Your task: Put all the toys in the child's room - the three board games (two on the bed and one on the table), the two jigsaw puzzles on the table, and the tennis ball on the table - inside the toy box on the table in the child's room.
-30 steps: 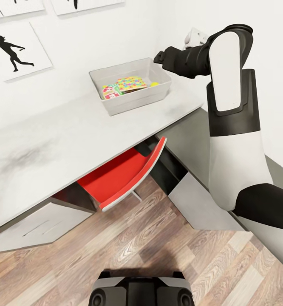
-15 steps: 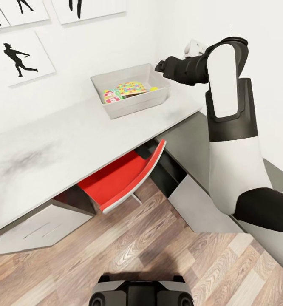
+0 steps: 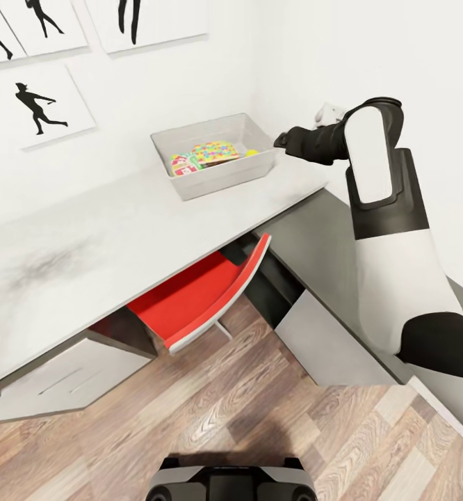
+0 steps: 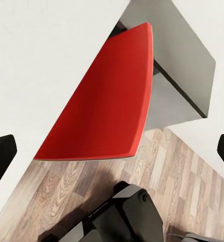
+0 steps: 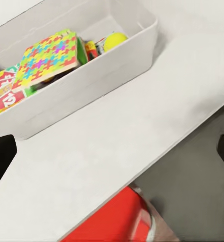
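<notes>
Right gripper (image 3: 281, 140) pulling back from toy box (image 3: 190, 186), fingers apart, empty; puzzle (image 5: 49, 53), ball (image 5: 115, 40) inside. Left gripper apart too.

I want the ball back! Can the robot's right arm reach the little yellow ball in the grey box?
Probably yes. The right gripper hangs open just beside the toy box, and the tennis ball lies uncovered at the near end, next to the jigsaw puzzle. Only the box's low wall stands between them.
</notes>
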You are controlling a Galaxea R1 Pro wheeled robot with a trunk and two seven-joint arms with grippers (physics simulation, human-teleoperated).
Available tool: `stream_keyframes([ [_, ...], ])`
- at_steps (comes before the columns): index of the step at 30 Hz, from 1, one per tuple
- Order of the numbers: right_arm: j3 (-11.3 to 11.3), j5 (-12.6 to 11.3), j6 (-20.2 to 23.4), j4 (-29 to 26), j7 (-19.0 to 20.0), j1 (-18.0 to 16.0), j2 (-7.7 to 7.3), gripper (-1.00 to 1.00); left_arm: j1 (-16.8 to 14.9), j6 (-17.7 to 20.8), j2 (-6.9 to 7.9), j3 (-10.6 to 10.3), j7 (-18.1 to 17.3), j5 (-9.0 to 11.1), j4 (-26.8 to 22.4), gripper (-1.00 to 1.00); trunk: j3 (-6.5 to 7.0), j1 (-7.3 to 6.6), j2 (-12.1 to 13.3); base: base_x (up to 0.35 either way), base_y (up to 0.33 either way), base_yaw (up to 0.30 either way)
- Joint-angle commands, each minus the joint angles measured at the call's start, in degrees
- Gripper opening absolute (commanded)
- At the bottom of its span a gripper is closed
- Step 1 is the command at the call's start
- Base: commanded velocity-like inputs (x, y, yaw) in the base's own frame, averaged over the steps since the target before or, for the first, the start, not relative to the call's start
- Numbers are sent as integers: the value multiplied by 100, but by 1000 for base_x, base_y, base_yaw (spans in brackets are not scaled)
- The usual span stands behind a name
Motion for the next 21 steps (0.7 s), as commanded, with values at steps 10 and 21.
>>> stream_keyframes([
  [10,-6,-60,10,981,-59,-61,-118,100,-33,29,10,-39,-15,35,0,100,87,4,-10,0,0,0],
  [21,5,-56,10,1899,-67,-89,-133,100,-33,36,13,-36,-15,42,0,100,191,4,-10,0,0,0],
])
